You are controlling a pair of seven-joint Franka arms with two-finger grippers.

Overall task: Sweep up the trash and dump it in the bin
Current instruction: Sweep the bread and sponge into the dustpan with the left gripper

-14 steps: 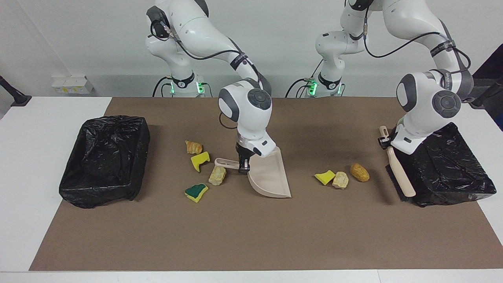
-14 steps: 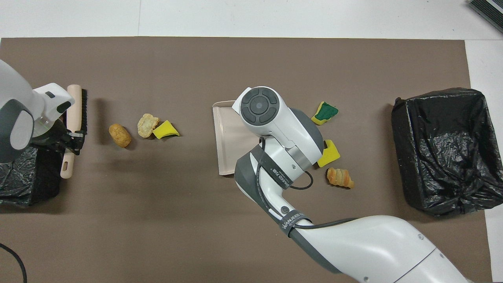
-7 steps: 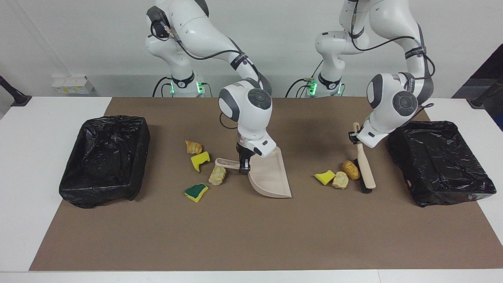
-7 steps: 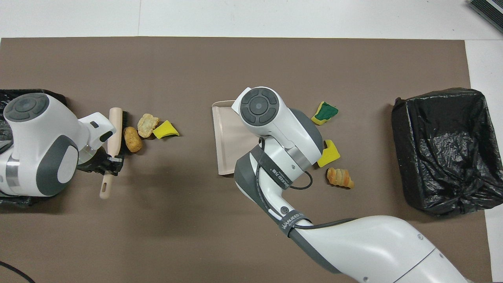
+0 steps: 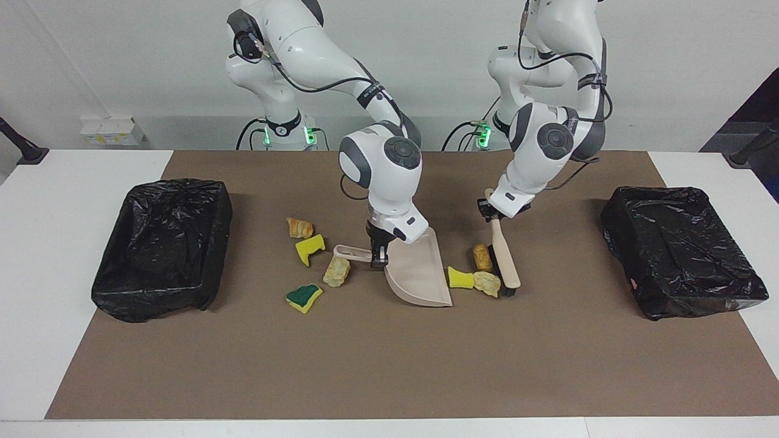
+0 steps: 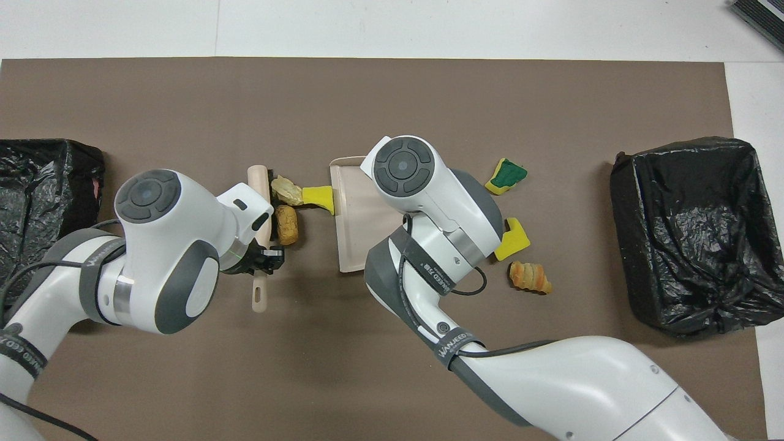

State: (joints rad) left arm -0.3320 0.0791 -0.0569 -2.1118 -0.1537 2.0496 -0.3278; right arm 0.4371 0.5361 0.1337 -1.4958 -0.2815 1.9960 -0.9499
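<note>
My right gripper (image 5: 378,255) is shut on the handle of the beige dustpan (image 5: 420,274) (image 6: 352,226), which rests on the brown mat. My left gripper (image 5: 492,210) (image 6: 263,257) is shut on the beige brush (image 5: 505,261) (image 6: 262,202), bristles down. Three scraps of trash lie between bristles and pan mouth: a yellow sponge piece (image 5: 461,278) (image 6: 320,197) touching the pan's edge, a tan lump (image 5: 488,283) (image 6: 286,190) and an orange-brown lump (image 5: 482,257) (image 6: 286,225). By the pan's handle lie a tan lump (image 5: 336,272), a yellow sponge (image 5: 309,249), a green-topped sponge (image 5: 304,297) and a bread-like piece (image 5: 299,228).
A black-lined bin (image 5: 152,298) (image 6: 692,306) stands at the right arm's end of the mat. A second black-lined bin (image 5: 700,298) (image 6: 43,196) stands at the left arm's end. The white table borders the mat on three sides.
My left arm swept the brush from the bin at its end toward the dustpan, pushing three scraps along to the pan's mouth. The right arm and dustpan stayed still.
</note>
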